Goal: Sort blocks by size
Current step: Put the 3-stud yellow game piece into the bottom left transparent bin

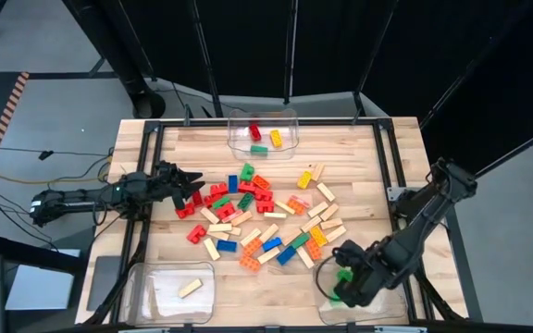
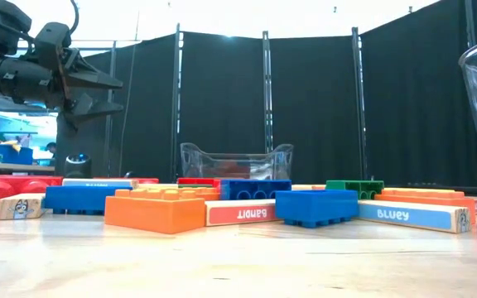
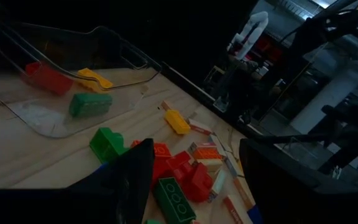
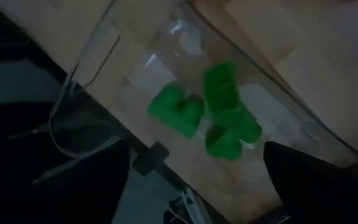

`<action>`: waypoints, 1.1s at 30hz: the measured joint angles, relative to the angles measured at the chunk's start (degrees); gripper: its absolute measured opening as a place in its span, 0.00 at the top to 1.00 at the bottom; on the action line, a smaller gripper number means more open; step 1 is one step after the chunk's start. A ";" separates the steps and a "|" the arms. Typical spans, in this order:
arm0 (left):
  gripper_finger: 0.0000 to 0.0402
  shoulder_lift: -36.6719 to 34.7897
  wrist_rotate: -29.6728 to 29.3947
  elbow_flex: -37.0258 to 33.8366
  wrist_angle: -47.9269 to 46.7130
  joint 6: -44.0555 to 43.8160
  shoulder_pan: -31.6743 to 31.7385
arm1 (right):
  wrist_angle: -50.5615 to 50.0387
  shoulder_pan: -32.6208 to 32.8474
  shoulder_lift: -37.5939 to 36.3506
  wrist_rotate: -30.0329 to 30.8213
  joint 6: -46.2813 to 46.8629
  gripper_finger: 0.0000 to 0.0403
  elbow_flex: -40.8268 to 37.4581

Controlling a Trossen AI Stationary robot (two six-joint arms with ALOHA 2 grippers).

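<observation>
Blocks (image 1: 262, 215) heaped mid-tabletop (image 1: 359, 157), right tool (image 1: 342, 280) spread apart over green blocks (image 4: 219, 112) in the clear bin (image 1: 327, 310) at the near right corner, left tool (image 1: 192, 180) parted above the heap's left edge, gripping nothing.

Looks like a robotics lab or test studio: black curtains (image 2: 321, 108) hang behind the framed wooden tabletop (image 1: 359, 166), cables (image 1: 26, 153) trail across grey floor (image 1: 54, 46).

Left end effector (image 1: 192, 182) hovers with fingers spread; right end effector (image 1: 340, 280) hovers too, fingers parted.
</observation>
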 joint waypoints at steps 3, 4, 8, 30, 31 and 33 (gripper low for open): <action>0.39 0.01 0.01 0.02 0.03 0.00 -0.01 | -1.07 -3.56 0.00 1.50 0.28 0.03 0.00; 0.39 -0.01 0.00 0.02 0.04 0.00 0.01 | -1.08 -5.41 -0.04 3.08 0.83 0.04 0.00; 0.39 0.00 0.01 0.00 0.04 0.00 -0.01 | -1.79 -16.25 -0.09 11.48 -0.15 0.08 0.00; 0.39 0.01 2.63 0.01 0.03 -0.51 0.01 | 5.30 -47.95 10.55 29.08 -0.24 0.11 -5.51; 0.39 -0.01 2.64 0.00 0.04 -0.31 0.00 | 6.50 -48.27 12.00 28.70 -0.10 0.11 -5.51; 0.39 0.01 2.64 0.00 0.04 -0.30 -0.01 | 9.18 -49.10 14.62 28.64 -0.08 0.11 -5.51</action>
